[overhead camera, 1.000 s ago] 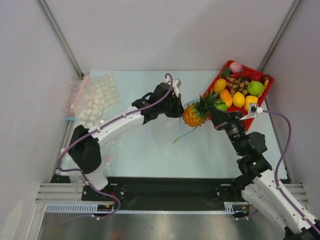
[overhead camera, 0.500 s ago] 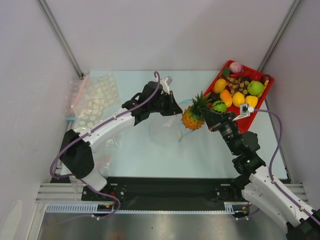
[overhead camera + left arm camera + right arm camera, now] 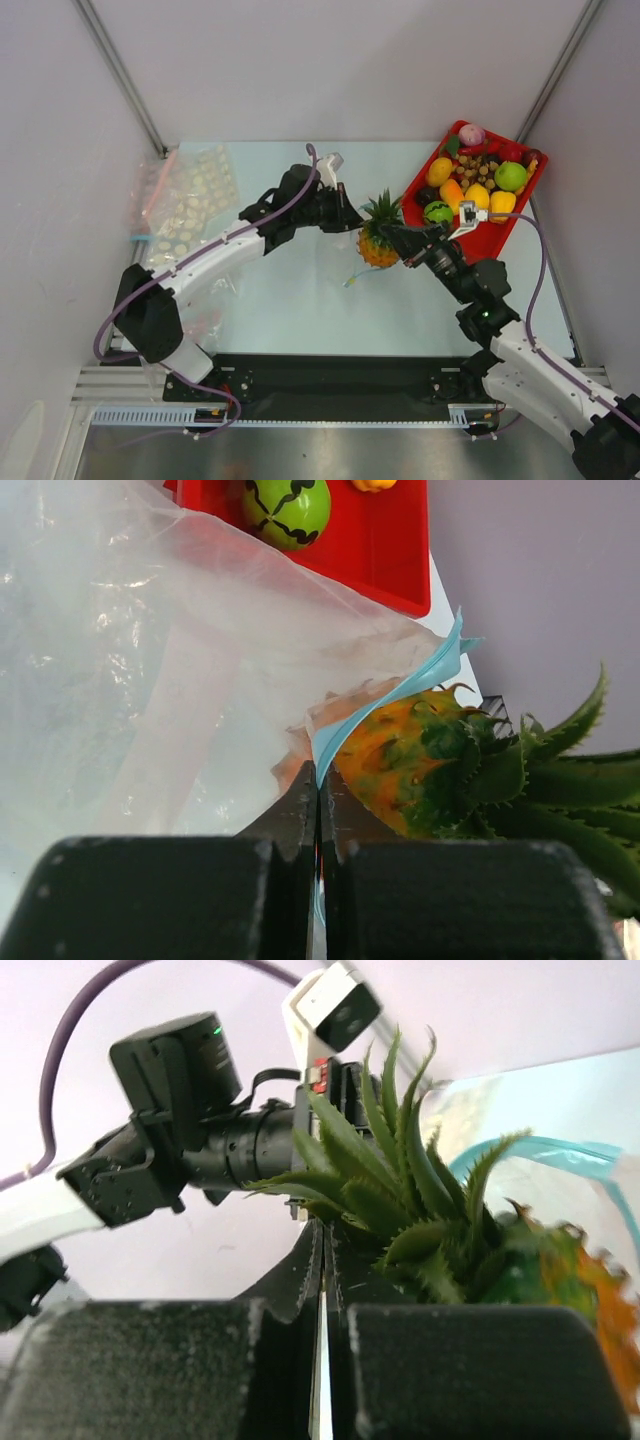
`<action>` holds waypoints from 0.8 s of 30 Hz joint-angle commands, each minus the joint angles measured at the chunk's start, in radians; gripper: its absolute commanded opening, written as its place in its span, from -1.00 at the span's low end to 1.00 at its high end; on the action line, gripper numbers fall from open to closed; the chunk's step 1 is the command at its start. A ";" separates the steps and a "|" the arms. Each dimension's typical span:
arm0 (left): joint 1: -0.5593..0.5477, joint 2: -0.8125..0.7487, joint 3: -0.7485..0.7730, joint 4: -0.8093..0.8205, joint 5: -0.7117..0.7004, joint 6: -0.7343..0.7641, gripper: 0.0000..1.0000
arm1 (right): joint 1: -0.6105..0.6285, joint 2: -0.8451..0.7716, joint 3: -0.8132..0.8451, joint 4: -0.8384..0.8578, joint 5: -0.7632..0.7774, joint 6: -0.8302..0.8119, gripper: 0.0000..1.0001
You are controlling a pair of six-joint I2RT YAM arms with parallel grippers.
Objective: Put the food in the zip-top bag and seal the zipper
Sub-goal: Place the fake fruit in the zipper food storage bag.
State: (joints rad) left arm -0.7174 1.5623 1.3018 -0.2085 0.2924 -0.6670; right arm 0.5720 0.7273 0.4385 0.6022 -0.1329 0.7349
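Note:
The orange pineapple with green leaves hangs tilted above the table, at the mouth of the clear zip-top bag. My right gripper is shut on its leaves. My left gripper is shut on the light-blue zipper and holds the bag's mouth up beside the pineapple. In the right wrist view the zipper curves around the pineapple's body. The dark-marked green fruit, a yellow piece and a dark piece lie in the red tray.
The red tray at the back right holds several other toy foods. Clear bags with pink strips lie at the back left by the wall. The green fruit and the tray show behind the bag in the left wrist view.
My right gripper has carried the pineapple left and slightly down, to the bag's mouth. My left gripper has risen a little with the zipper in it.

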 commanded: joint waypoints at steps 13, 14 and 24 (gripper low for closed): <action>-0.002 -0.206 -0.073 0.027 0.166 0.092 -0.99 | -0.103 0.184 0.154 0.147 -0.662 -0.114 -1.00; -0.002 -0.225 -0.081 0.032 0.172 0.092 -0.99 | -0.106 0.182 0.154 0.142 -0.666 -0.130 -1.00; 0.009 -0.277 -0.154 0.098 0.203 0.034 -0.99 | -0.109 0.072 0.118 -0.093 -0.250 -0.218 -1.00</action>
State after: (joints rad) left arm -0.7143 1.3296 1.1648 -0.1902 0.4484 -0.6022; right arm 0.4679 0.8574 0.5564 0.5980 -0.6277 0.5743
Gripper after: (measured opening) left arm 0.010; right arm 0.010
